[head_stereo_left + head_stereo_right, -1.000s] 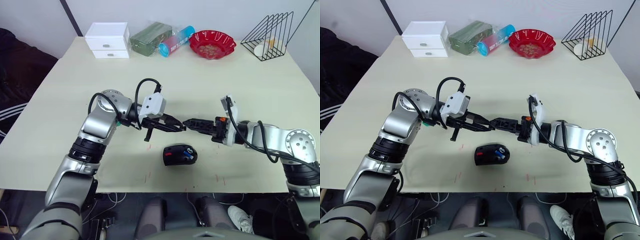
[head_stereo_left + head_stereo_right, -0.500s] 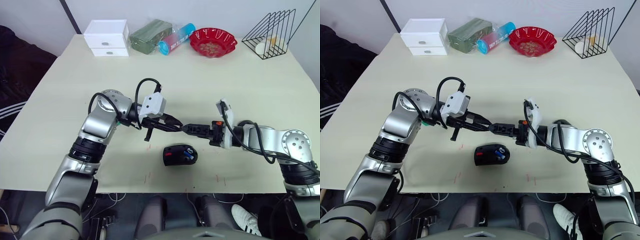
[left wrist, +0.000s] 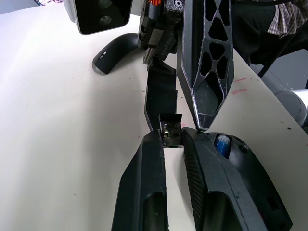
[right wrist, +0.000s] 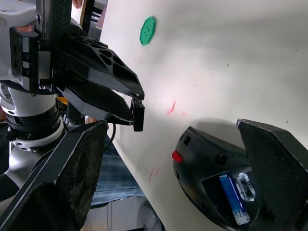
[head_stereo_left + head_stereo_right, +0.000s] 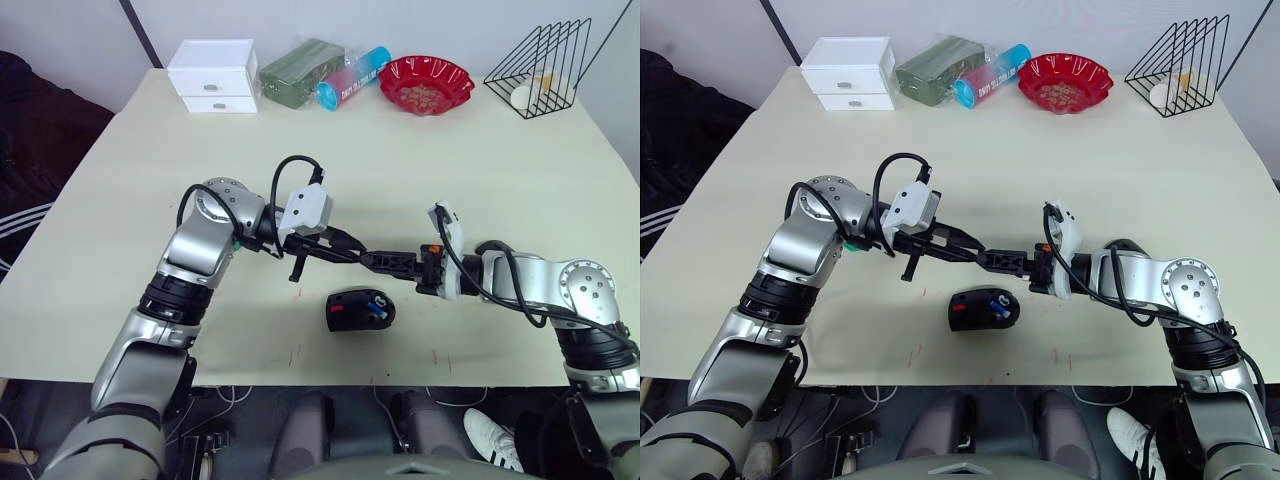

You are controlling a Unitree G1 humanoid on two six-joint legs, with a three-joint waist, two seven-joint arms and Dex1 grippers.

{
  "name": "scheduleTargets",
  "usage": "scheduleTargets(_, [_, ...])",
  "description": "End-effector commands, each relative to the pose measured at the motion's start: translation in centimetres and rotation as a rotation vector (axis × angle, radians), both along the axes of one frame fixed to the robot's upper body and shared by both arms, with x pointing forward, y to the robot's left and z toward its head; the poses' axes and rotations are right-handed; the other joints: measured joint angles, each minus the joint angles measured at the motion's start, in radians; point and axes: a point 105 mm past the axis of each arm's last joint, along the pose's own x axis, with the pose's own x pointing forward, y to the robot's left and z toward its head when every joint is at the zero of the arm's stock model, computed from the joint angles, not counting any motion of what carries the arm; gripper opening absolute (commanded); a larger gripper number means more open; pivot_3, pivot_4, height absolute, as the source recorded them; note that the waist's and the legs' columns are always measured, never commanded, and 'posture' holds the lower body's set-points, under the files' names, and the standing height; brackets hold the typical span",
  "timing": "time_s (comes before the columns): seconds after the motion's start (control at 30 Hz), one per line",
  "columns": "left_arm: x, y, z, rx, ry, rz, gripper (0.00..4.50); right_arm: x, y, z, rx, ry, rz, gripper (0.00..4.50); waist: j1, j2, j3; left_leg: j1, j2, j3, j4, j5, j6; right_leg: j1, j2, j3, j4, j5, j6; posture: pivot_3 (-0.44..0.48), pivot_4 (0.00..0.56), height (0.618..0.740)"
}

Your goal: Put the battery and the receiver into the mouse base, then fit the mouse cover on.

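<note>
L gripper [image 3: 172, 144] was clenched on the receiver [image 3: 171, 132], a small black dongle pinched betw its fingertips, above the table [image 5: 120, 200] near the front edge. R gripper [image 5: 372, 259] was released, fingers spread, tips just beside the receiver. Mouse base [image 5: 360, 309] lay open side up by the table's front edge, below both grippers, w/ the battery [image 4: 234, 199] seated in its compartment.

A cream table [image 5: 120, 200] carries the mouse base [image 5: 360, 309], white drawers [image 5: 213, 78], red bowl [image 5: 424, 86] and wire rack [image 5: 540, 55]

cream table [image 5: 120, 200], white wall [image 5: 420, 25]
</note>
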Motion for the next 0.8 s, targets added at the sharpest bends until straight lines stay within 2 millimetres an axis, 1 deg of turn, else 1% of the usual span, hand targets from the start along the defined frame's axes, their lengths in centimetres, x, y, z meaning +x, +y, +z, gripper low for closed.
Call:
scheduleTargets(0.03, [-0.69,-0.65,0.81,-0.002,-0.043,-0.052,0.06,0.33,-0.20,1.15,0.040,-0.023,-0.013,4.50,0.000,0.000,0.000,0.000,0.000,0.000,0.000,0.000,0.000,0.000,0.000,0.000,0.000,0.000,0.000,0.000,0.150,0.740])
scheduleTargets(0.27, [-0.53,-0.56,0.68,0.000,-0.044,-0.045,0.06,0.33,-0.41,1.03,0.033,-0.020,-0.011,4.50,0.000,0.000,0.000,0.000,0.000,0.000,0.000,0.000,0.000,0.000,0.000,0.000,0.000,0.000,0.000,0.000,0.150,0.740])
scheduleTargets(0.37, [-0.77,-0.47,0.47,0.007,-0.042,-0.051,0.06,0.49,-0.35,1.19,0.044,-0.021,-0.020,4.50,0.000,0.000,0.000,0.000,0.000,0.000,0.000,0.000,0.000,0.000,0.000,0.000,0.000,0.000,0.000,0.000,0.150,0.740])
scheduleTargets(0.43, [-0.77,-0.68,0.69,-0.016,-0.030,-0.043,0.06,0.60,-0.55,0.91,0.028,-0.012,-0.028,4.50,0.000,0.000,0.000,0.000,0.000,0.000,0.000,0.000,0.000,0.000,0.000,0.000,0.000,0.000,0.000,0.000,0.150,0.740])
scheduleTargets(0.57, [-0.78,-0.69,0.66,-0.010,-0.035,-0.046,0.06,0.50,-0.50,0.67,0.024,-0.004,-0.028,4.50,0.000,0.000,0.000,0.000,0.000,0.000,0.000,0.000,0.000,0.000,0.000,0.000,0.000,0.000,0.000,0.000,0.150,0.740])
scheduleTargets(0.63, [-0.78,-0.69,0.68,-0.012,-0.034,-0.046,0.06,0.61,-0.62,0.58,0.015,-0.001,-0.035,3.99,0.000,0.000,0.000,0.000,0.000,0.000,0.000,0.000,0.000,0.000,0.000,0.000,0.000,0.000,0.000,0.000,0.150,0.740])
scheduleTargets(0.7, [-0.67,-0.70,0.73,-0.014,-0.036,-0.042,0.06,0.62,-0.78,0.46,0.005,0.001,-0.036,3.25,0.000,0.000,0.000,0.000,0.000,0.000,0.000,0.000,0.000,0.000,0.000,0.000,0.000,0.000,0.000,0.000,0.150,0.740])
scheduleTargets(0.73, [-0.63,-0.72,0.75,-0.015,-0.036,-0.040,0.06,0.61,-0.84,0.40,0.001,0.002,-0.036,2.85,0.000,0.000,0.000,0.000,0.000,0.000,0.000,0.000,0.000,0.000,0.000,0.000,0.000,0.000,0.000,0.000,0.150,0.740])
scheduleTargets(0.8, [-0.57,-0.72,0.73,-0.014,-0.038,-0.037,0.06,0.64,-0.87,0.36,0.001,0.004,-0.039,1.85,0.000,0.000,0.000,0.000,0.000,0.000,0.000,0.000,0.000,0.000,0.000,0.000,0.000,0.000,0.000,0.000,0.150,0.740])
